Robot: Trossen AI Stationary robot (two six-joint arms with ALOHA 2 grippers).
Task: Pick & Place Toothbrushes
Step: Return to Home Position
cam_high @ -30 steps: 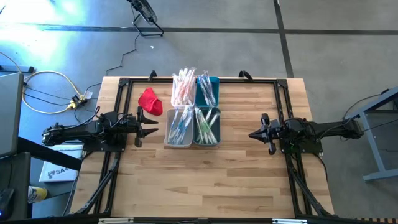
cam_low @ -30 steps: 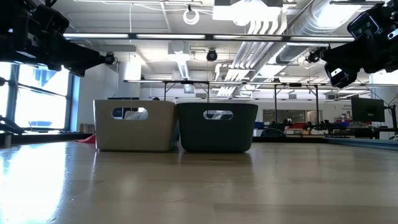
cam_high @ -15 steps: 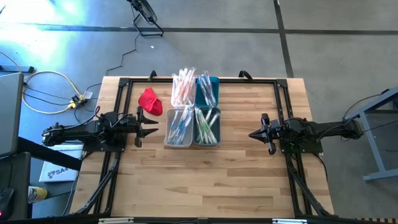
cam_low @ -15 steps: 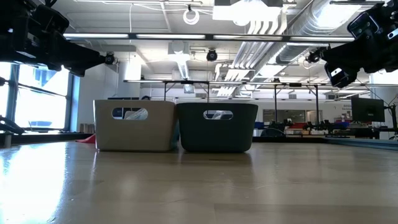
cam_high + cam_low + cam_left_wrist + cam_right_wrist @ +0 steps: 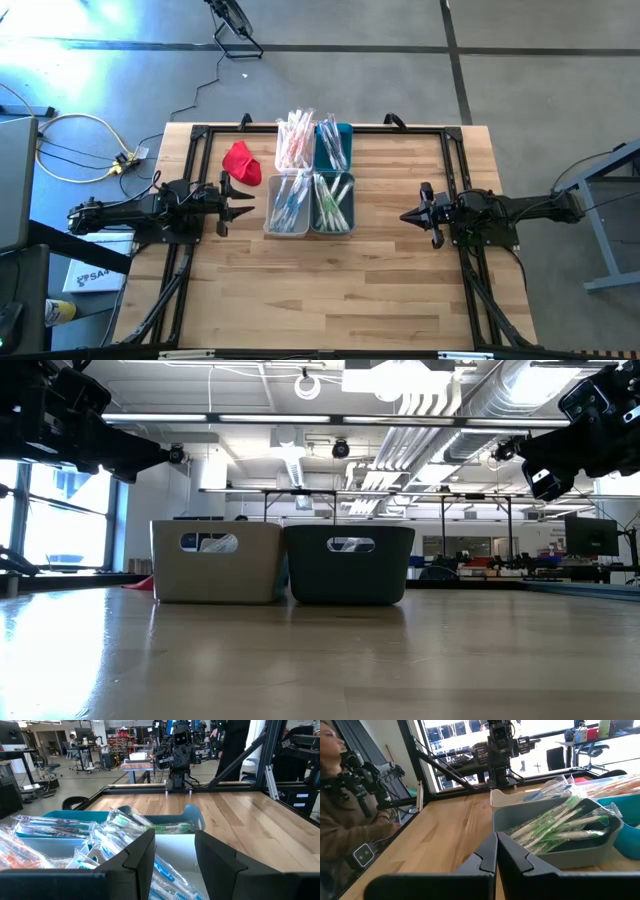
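Left arm reaches in from the table's [image 5: 330, 290] 9 o'clock side. Left gripper [image 5: 249, 203] hangs above the wood, just at 9 o'clock of the bin block, with its fingers spread and nothing between them.

Red cloth [image 5: 241, 162] lies at 10 o'clock of the block, near the left gripper and apart from the bins.

Four bins stand two by two, side by side, toward the table's 12 o'clock edge. All toothbrushes [image 5: 292, 140] in view lie inside them, in clear wrappers:
- clear bin [image 5: 279, 160], 11 o'clock corner: pink and orange handles
- white bin [image 5: 287, 233], 7 o'clock corner: blue handles
- teal bin [image 5: 345, 130], 1 o'clock corner: mixed handles, colours hard to tell
- grey bin [image 5: 332, 231], 5 o'clock corner: green handles

Right gripper [image 5: 405, 215] hangs above the wood at 3 o'clock of the block, well apart from it. Its fingers are pressed together and hold nothing.

Right wrist view shows a person [image 5: 340, 820] seated beside the table, beyond the frame.
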